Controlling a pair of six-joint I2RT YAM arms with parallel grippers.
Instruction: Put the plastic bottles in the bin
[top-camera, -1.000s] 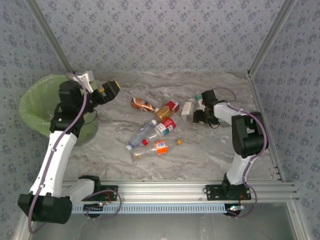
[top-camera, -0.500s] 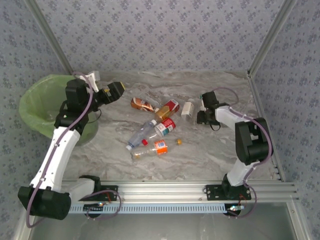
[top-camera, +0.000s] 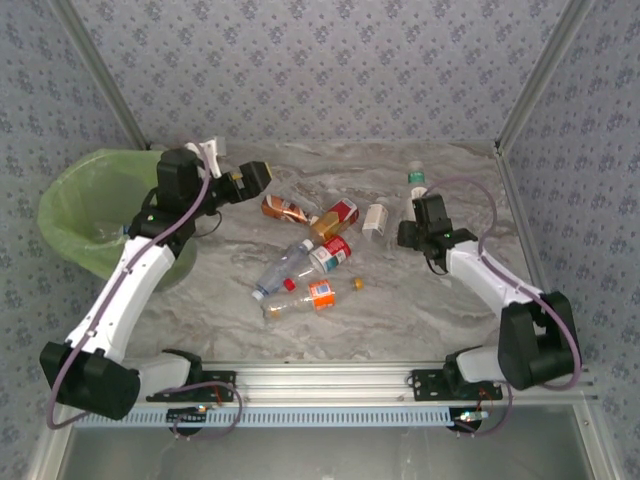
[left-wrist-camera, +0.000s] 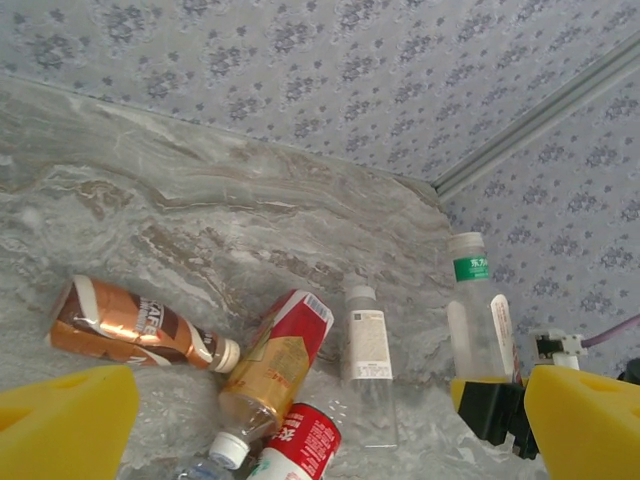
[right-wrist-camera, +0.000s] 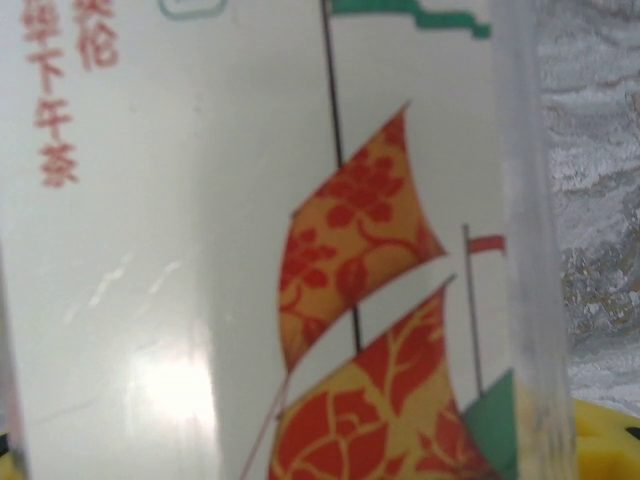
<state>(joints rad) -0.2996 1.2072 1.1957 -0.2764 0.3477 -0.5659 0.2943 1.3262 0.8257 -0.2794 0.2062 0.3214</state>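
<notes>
Plastic bottles (top-camera: 330, 252), small and mostly clear, lie scattered on the marbled surface (top-camera: 400, 310) right of the round, green-bagged bin (top-camera: 55, 235). Farther right, the right end effector (top-camera: 418, 210) is clenched on a tilted clear white-capped bottle (left-wrist-camera: 475, 330); its wrist view adds the white label (right-wrist-camera: 150, 300) printed with red-orange sails. Near the bin, the left end effector (top-camera: 250, 178) hangs released, yellow pads (left-wrist-camera: 70, 425) wide apart

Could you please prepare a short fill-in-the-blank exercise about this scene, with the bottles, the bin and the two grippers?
1. The tilted bottle held in the right gripper has a ___ cap.
2. The left gripper stands ___ and holds nothing.
3. The pads of the left gripper are ___ in colour.
4. The bin stands beside the ___ arm.

Missing words: white; open; yellow; left
</notes>
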